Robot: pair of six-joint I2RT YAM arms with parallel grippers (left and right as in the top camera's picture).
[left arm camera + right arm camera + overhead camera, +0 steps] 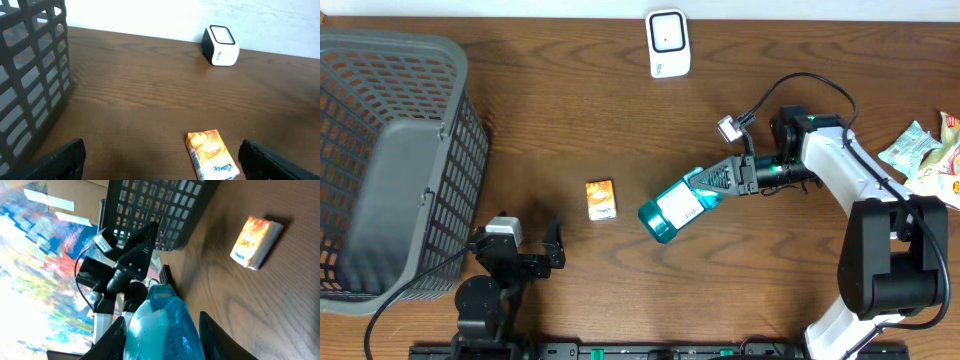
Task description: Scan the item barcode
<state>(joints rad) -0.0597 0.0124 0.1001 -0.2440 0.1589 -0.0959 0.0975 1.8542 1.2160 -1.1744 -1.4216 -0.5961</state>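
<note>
Surface: a dark wooden desk [550, 120] under a pale wall, with a grey basket [470, 150] at the left and snack packets [925, 150] at the right edge.
Item: we take the blue bottle [672, 210] to be the thing to scan. It sits mid-desk, right of centre, gripped at its base end.
Right hand: the right hand [715, 182] is closed partway around the bottle, a finger on either side of it.
Left hand: the left hand [523, 248] is spread wide and holds nothing, at the near left beside the basket.
Long axis: the bottle runs from near-left, its cap, to far-right, where the fingers grip it.
Scanner: the white scanner [668, 42] stands at the far edge, straight beyond the bottle and well apart from it.
Nearer arm: the right, we judge. The move turns on carrying the bottle far and turning its label to the scanner's face.
Also there: a small orange carton [601, 199] lies just left of the bottle's cap.
</note>
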